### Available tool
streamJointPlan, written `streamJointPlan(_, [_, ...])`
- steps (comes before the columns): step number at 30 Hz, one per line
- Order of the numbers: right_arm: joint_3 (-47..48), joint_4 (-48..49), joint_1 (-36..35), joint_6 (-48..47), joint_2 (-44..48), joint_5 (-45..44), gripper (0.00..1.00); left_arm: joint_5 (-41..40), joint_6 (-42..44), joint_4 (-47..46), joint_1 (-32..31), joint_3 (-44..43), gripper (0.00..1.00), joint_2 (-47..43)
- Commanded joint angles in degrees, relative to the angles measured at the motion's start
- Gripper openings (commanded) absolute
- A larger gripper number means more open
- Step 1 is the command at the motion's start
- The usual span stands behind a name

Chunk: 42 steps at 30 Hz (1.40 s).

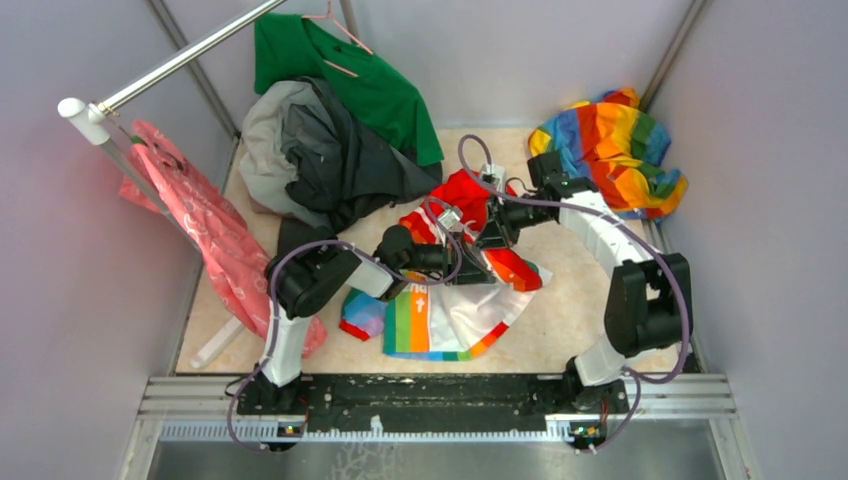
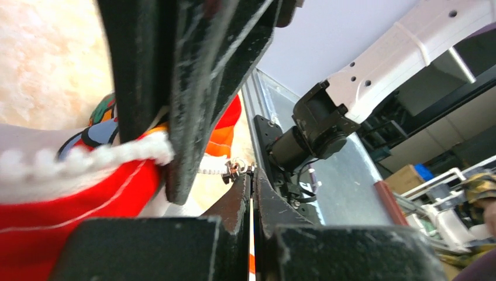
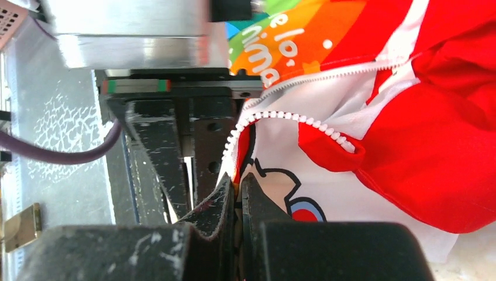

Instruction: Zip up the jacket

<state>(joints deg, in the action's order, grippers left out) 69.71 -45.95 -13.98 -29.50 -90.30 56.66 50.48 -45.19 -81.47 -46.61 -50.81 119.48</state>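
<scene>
Table point(image 1: 585, 300) first: beige top, and the jacket point(image 1: 450, 325) lies crumpled at its middle, red hood to the far side, rainbow hem toward me. Both arms meet over it. My right gripper point(image 3: 237, 192) has its fingers pressed together on the white front edge, right beside the zipper teeth point(image 3: 304, 120). My left gripper point(image 2: 252, 175) is pressed together too, with a sliver of orange between the pads. I take that for the zipper strip, though I can't swear to it. The little metal slider point(image 2: 233, 171) sits just off its fingertips.

Step in hand, as I judge it: tension the track, then run the slider. To do it well I want one pinch anchoring the cloth below the slider. The other should draw along the line of the teeth, not across it, with both rows flat and close. A red fold lies against the teeth and could snag, so it needs pulling taut first.

Hard to read: from above, the arms cover the zipper entirely. I can't tell whether the pull tab itself is gripped, nor whether the bottom pin is seated.
</scene>
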Motion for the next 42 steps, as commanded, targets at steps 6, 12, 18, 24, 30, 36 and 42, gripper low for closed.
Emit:
streamJointPlan(6, [-14.96,37.46,-0.17,11.39,19.59,9.11,0.00,-0.30,-22.86,-2.54,0.56,1.28,0.00,-1.74])
streamJointPlan(12, [-20.09,49.30,-0.01,16.78,22.04,2.05,0.00,-5.56,-32.02,-6.99,-0.40,3.34,0.00,-1.88])
streamJointPlan(18, [-20.72,52.48,1.88,20.40,22.89,1.91,0.00,-6.09,-30.61,-5.38,0.78,4.94,0.00,-2.03])
streamJointPlan(24, [-19.71,43.88,2.10,11.47,24.20,-0.39,0.00,-0.59,-23.08,8.66,4.79,4.16,0.00,-6.64])
streamJointPlan(30, [-19.27,41.24,1.98,6.84,24.74,-5.50,0.00,2.13,-19.66,17.10,4.52,2.72,0.00,-8.52])
streamJointPlan(36, [-21.71,42.13,0.13,6.16,24.48,0.18,0.00,3.81,-21.79,16.79,3.34,-0.17,0.00,-7.91])
streamJointPlan(42, [-22.65,41.90,-0.88,4.00,24.81,1.74,0.00,5.38,-28.99,10.50,3.35,-0.84,0.00,-6.82])
